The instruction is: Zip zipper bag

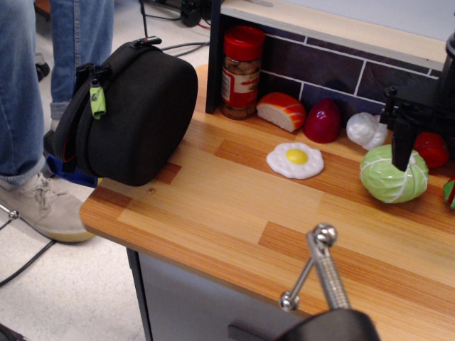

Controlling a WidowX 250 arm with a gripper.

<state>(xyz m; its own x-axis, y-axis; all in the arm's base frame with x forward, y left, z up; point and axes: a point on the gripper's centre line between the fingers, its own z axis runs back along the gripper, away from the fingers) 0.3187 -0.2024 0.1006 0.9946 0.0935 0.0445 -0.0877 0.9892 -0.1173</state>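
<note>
The zipper bag (pixel 135 114) is a large black rounded fabric case. It stands on its edge at the counter's left corner, partly overhanging it. Its lime-green pull tab (pixel 97 101) hangs on the left side, where a sliver of red lining shows along the zipper. My gripper (pixel 425 135) is black and sits far to the right, well away from the bag, above a green toy cabbage (pixel 393 175). One finger (pixel 402 145) hangs at the left end of its rail; the other is cut off by the frame edge. The jaws look spread and hold nothing.
A red-lidded jar (pixel 240 72), bread slice (pixel 281 111), dark red toy (pixel 323 121), white garlic (pixel 366 130) and tomato lie along the tiled back wall (pixel 334 67), the fried egg in front of the bread slice. A metal rod with ball ends (pixel 320 266) rises in front. A person's legs (pixel 43 71) stand left of the counter.
</note>
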